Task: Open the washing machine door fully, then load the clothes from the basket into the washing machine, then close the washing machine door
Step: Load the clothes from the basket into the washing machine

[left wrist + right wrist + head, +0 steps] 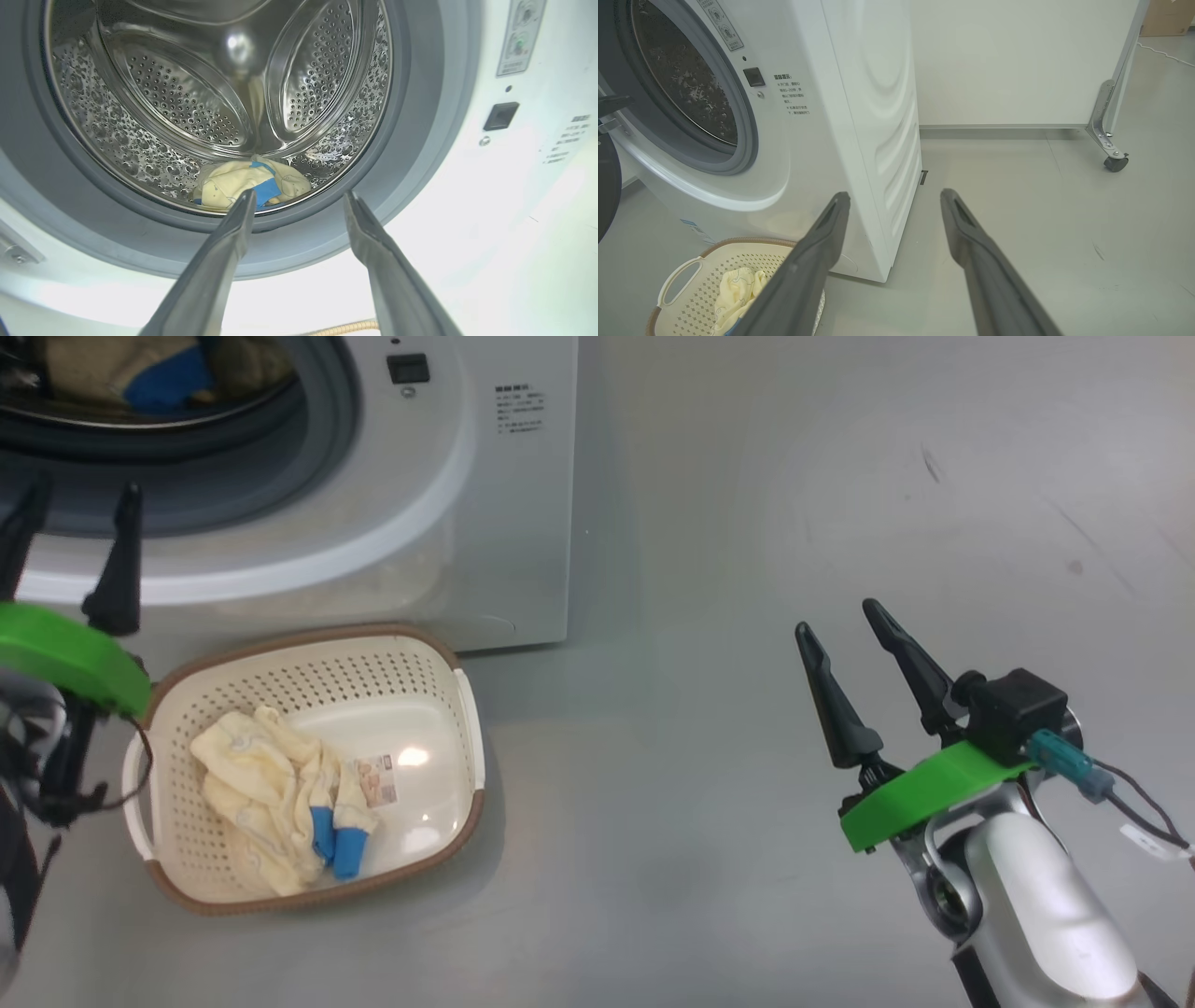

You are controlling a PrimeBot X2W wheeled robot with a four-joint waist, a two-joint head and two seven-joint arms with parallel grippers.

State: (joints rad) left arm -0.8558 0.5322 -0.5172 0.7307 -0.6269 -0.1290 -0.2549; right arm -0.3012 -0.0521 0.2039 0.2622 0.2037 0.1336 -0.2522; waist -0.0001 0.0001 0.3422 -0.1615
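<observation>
- The washing machine door (606, 186): I see just a dark edge, far off to the left of my right jaws. I can't tell how wide it stands. If it isn't fully back, my left arm could clip it on the swing between drum and basket.
- Left jaws: spread wide with nothing between them, at the mouth of the washing machine (485, 523). The tips are aimed at the lower lip of the gasket (420, 140).
- One garment (233, 179) lies in the drum (187, 102), just past my left tip and close to the front lip. Anything dropped short could drape over the gasket and get pinched when the door shuts.
- The basket (317, 635) sits on the floor (709, 821), below and to the right of my left jaws, just in front of the machine. The clothes (271, 784) are bunched on the side nearer those jaws.
  - A shallow pinch takes one layer, so the rest trails or drops on the floor.
  - A deep pinch could catch a tip in the perforated side. The basket looks light, so it would likely drag or tip.
- Right jaws: spread and empty, over bare floor, well to the right of the basket. The machine's front corner is just ahead of the left finger, and a careless sweep left could hit it.
</observation>
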